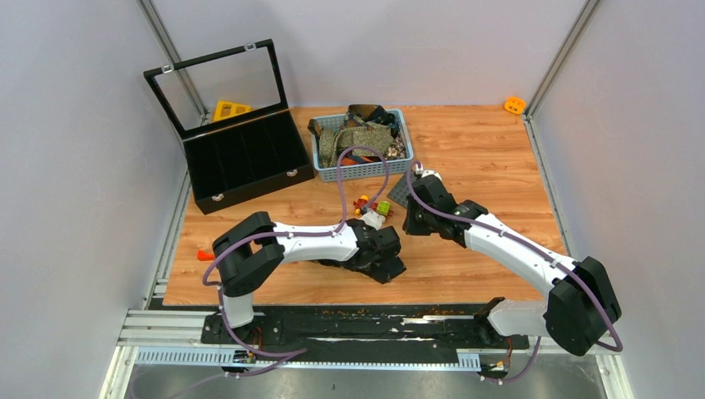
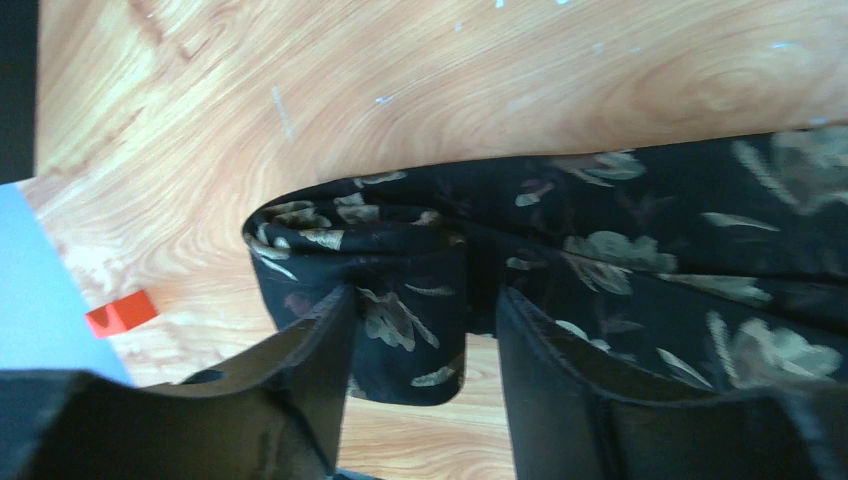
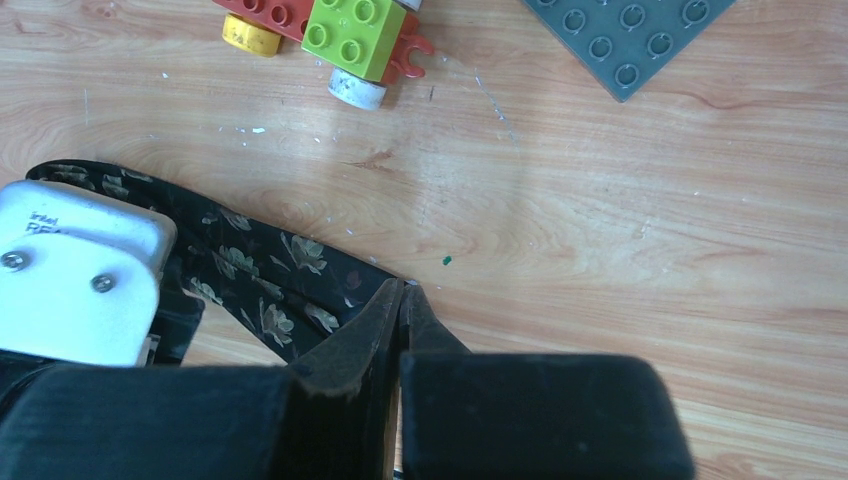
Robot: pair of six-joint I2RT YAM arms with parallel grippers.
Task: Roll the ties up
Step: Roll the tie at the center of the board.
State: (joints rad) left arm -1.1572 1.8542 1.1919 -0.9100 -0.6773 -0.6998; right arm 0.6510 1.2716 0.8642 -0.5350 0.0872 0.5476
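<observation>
A black tie with a pale floral print (image 2: 640,250) lies on the wooden table. In the left wrist view its folded end (image 2: 400,290) sits between the fingers of my left gripper (image 2: 420,345), which stand apart around it; one finger (image 2: 310,350) touches the fold. My right gripper (image 3: 403,292) is shut, and the tie lies well below its fingertips. In the top view the left (image 1: 387,254) gripper is low over mid-table, hiding most of the tie with its arm; the right is higher and off to the side. More ties (image 1: 357,133) fill the blue basket (image 1: 359,173).
An open black box (image 1: 245,162) with a raised lid stands at the back left. Toy bricks (image 1: 372,205) and a grey studded plate (image 1: 399,191) lie just behind the grippers, and also show in the right wrist view (image 3: 350,35). An orange piece (image 1: 515,105) lies at the back right.
</observation>
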